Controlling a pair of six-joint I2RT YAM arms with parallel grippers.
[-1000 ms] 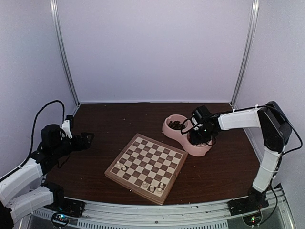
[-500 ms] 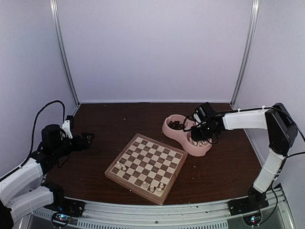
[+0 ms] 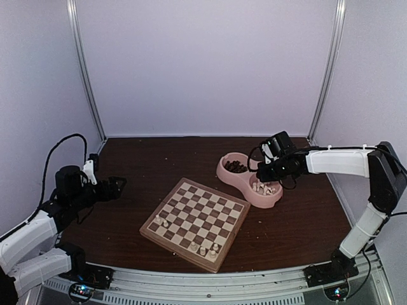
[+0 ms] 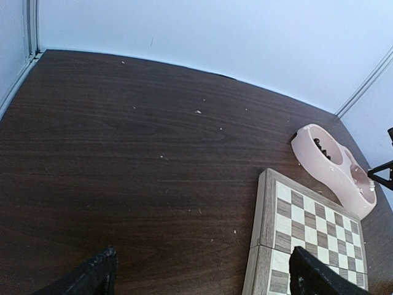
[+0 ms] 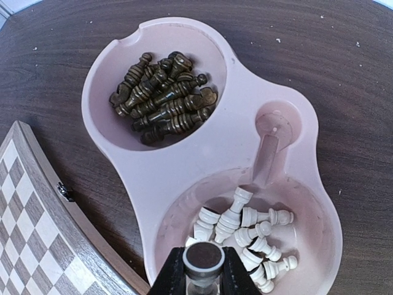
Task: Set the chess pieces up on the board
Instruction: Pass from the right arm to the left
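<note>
Jaws of the right gripper (image 5: 204, 276) clamp a cream chess piece (image 5: 204, 258); carry it steadily, set it upright on the board (image 3: 203, 213); left gripper (image 4: 202, 279) jaws apart

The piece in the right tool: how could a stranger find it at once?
Find the pink double bowl beside the board. Over its compartment of pale pieces, the right tool pinches one piece. Unlike the others lying on their sides, it shows its round dark base.
</note>
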